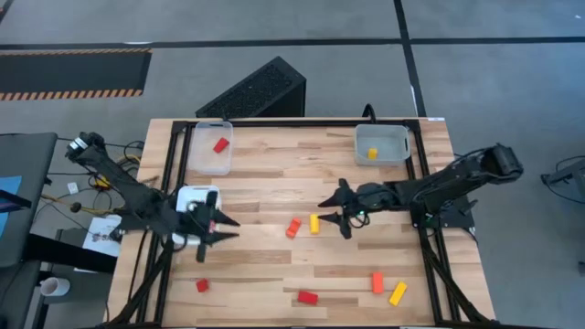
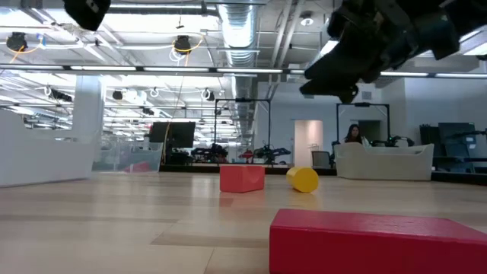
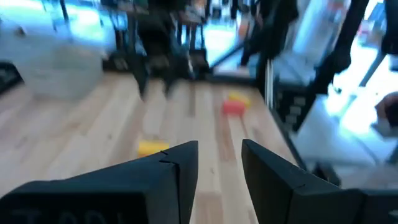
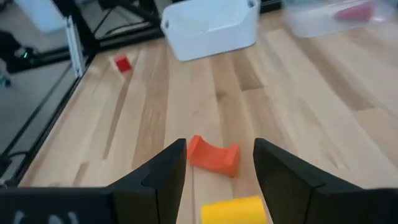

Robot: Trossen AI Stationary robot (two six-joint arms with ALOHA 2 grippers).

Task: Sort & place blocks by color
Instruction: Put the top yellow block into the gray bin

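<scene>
From above, I take the wooden table [image 1: 274,183] as my landmark. My left gripper [image 1: 222,228] hangs over its left edge, just beside a white tray [image 1: 194,198], fingers parted with nothing between them. My right gripper [image 1: 335,208] reaches in toward the table's middle, fingers spread and empty, just beside a yellow block [image 1: 314,223] and an orange block [image 1: 293,228] that lie near each other. At the table's far left corner a clear tray [image 1: 211,149] holds a red block [image 1: 220,144]; at the far right corner a second clear tray [image 1: 382,143] holds a yellow piece [image 1: 372,153]. Near the table's front edge lie a small red cube [image 1: 202,286], a red bar [image 1: 307,297], an orange bar [image 1: 377,282] and a yellow bar [image 1: 398,293].

From table height, the red bar [image 2: 377,242] fills the foreground, with an orange-red block [image 2: 242,178] and a yellow block [image 2: 303,180] farther back on the table. A dark arm hangs at upper right. A person [image 2: 354,135] sits far off in the room.

Past my left fingers [image 3: 180,174], which stand apart, I see a yellow block [image 3: 152,147] close by on the table, and two more blocks, red [image 3: 232,107] and yellow [image 3: 239,98], farther off.

Past my right fingers [image 4: 165,177], also apart, the arched orange block [image 4: 214,155] lies just ahead and the yellow one [image 4: 233,210] sits between them.
</scene>
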